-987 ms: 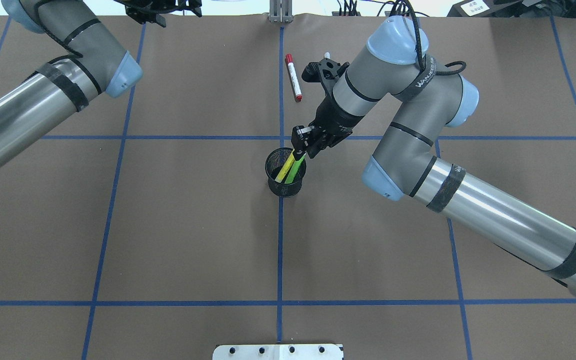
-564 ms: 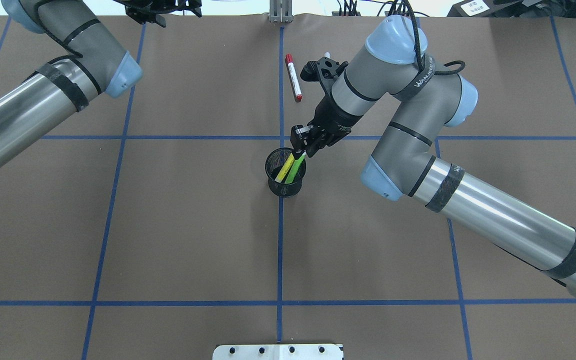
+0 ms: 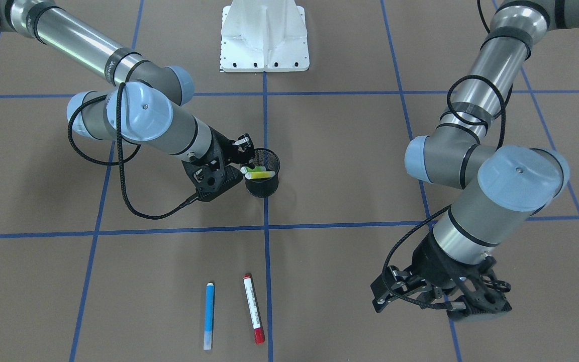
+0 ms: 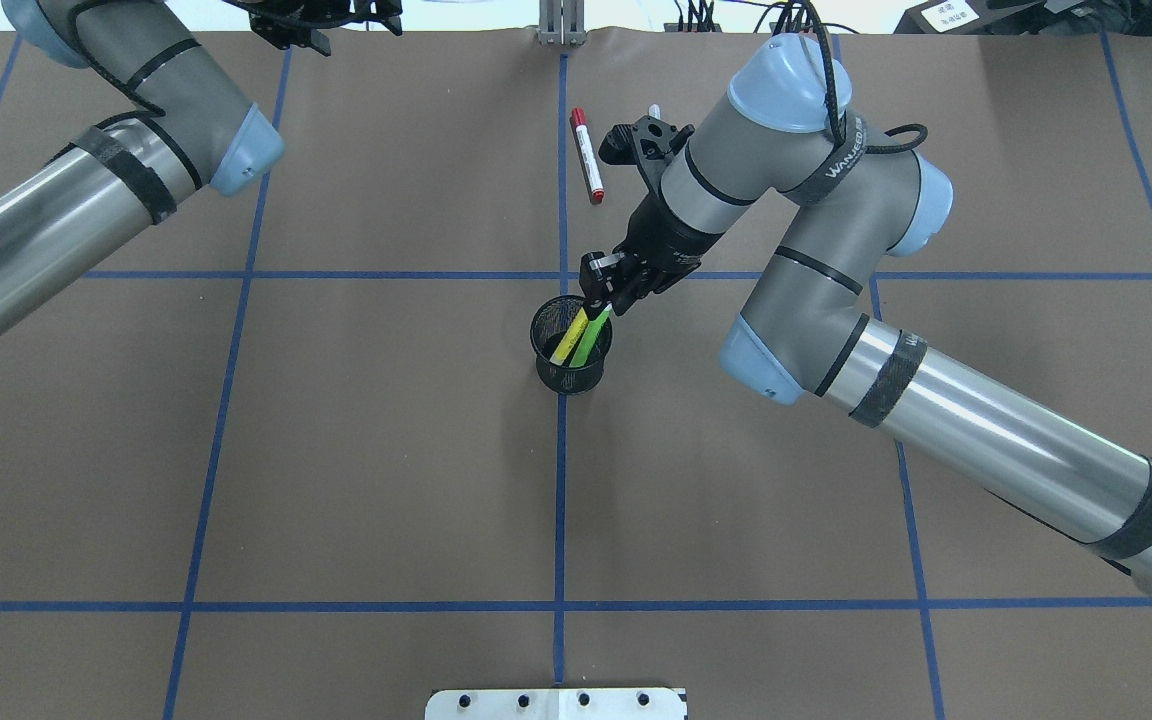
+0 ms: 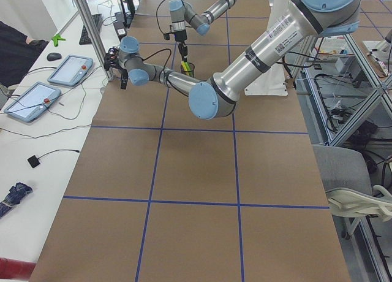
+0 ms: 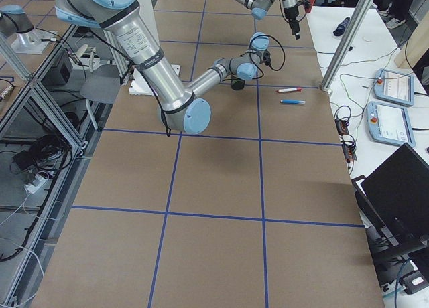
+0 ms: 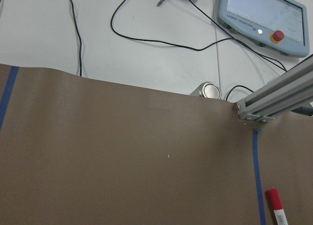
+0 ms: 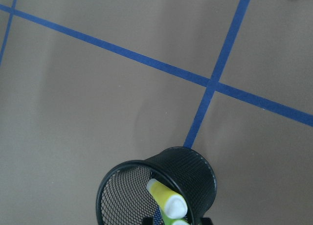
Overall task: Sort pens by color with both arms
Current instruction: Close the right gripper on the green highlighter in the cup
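Where the two arms work, a big brown table [image 4: 386,450] lies flat, cut into squares by blue tape lines [image 4: 559,500]. Past its far edge sits a white desk [image 7: 39,24] with touch panels [image 7: 264,10] on it, and a metal post [image 7: 276,100] stands right at that edge. Along the sides of the room are metal racks [image 6: 40,100], a grey chair [image 5: 352,178] and a black laptop [image 6: 402,187]. The robot's white base [image 3: 265,35] sits at the near edge. A black mesh cup [image 4: 568,378] stands upright on the middle tape line, well apart from every edge. The yellow pen [image 4: 569,338] and the green pen [image 4: 591,338] lean inside it, side by side. The right gripper [image 4: 601,300] hangs just over the cup's far rim, right above the green pen's top. Its jaws stand a little apart, wider than that pen. The red and white pen [image 3: 253,307] and the blue pen [image 3: 209,314] lie flat near the far edge, close together but not touching, well apart from the cup. The left gripper [image 3: 395,294] hangs high by the far edge on the left side. It looks spread and holds nothing, and it is well apart from all the pens. Wide brown squares stretch from the cup to the base and out to both sides.
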You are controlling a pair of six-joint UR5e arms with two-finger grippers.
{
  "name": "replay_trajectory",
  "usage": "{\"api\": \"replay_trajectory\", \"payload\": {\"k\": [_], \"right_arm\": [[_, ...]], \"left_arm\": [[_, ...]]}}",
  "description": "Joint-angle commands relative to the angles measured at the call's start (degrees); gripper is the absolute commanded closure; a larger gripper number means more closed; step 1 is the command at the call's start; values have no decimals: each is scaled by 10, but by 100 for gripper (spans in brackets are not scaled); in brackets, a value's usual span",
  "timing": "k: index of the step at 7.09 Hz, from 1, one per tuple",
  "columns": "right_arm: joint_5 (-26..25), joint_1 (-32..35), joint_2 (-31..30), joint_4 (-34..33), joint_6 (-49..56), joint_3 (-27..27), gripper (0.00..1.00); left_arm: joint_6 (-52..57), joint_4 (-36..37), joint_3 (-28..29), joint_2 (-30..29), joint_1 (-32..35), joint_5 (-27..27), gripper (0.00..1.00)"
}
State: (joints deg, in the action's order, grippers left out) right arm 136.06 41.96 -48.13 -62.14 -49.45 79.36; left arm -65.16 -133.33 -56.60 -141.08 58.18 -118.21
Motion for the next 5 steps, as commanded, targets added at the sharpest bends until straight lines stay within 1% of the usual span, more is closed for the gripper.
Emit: {"api": "replay_trajectory", "payload": {"k": [1, 4, 5], "right_arm": [[0, 0, 0, 0, 0, 0, 58], [0, -1, -2, 0, -1, 0, 64], [0, -1, -3, 1, -1, 0, 71]], "left_arm": [[-4, 0, -1, -1, 0, 0, 0], [-3, 0, -1, -1, 1, 0, 0], [-1, 0, -1, -1, 1, 0, 0]]}}
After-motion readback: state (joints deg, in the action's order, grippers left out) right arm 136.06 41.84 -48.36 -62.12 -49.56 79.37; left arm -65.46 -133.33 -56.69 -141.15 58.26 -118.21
